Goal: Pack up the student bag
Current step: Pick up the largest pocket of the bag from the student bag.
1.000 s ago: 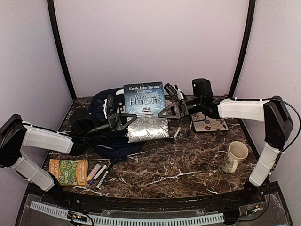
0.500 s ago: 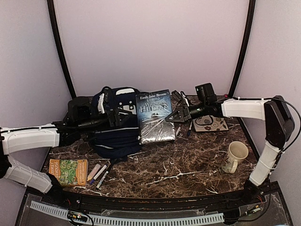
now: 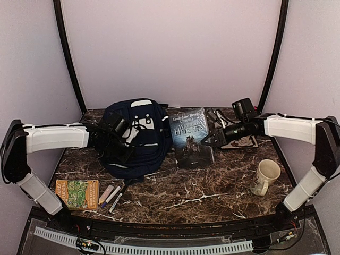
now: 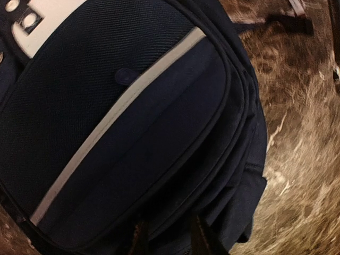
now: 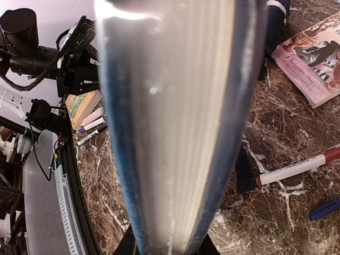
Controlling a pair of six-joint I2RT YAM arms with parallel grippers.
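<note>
The right gripper [image 3: 211, 139] is clamped on the book [image 3: 190, 133]; its wrist view shows both fingers pressed against the covers with the page edges running up between them. The book stands tilted, cover towards the top camera, just right of the bag [image 3: 151, 151]. Whether its lower edge rests on the table [image 3: 212, 186] I cannot tell.

A second ago the book was higher and further left, over the bag, with the left gripper close at its left edge. The book has since swung right and down, clear of the bag. The left arm drew back and came in again.

The left gripper [image 4: 171, 239] now hangs low over the bag's front. Its fingers stand partly apart, and nothing seems caught between them. Under it are the front pocket and one white stripe, and the zips there look shut.

The bag lies flat at the back left of the table, front up. No opening shows in either view.

By my reading the book is not packed yet, and the handoff over the bag has been given up for now. The left gripper looks set to find a zip or the bag's mouth while the right waits with the book.

A mug [image 3: 265, 176] stands near right, and a green and orange book and pens [image 3: 111, 195] lie near left, all unpacked
</note>
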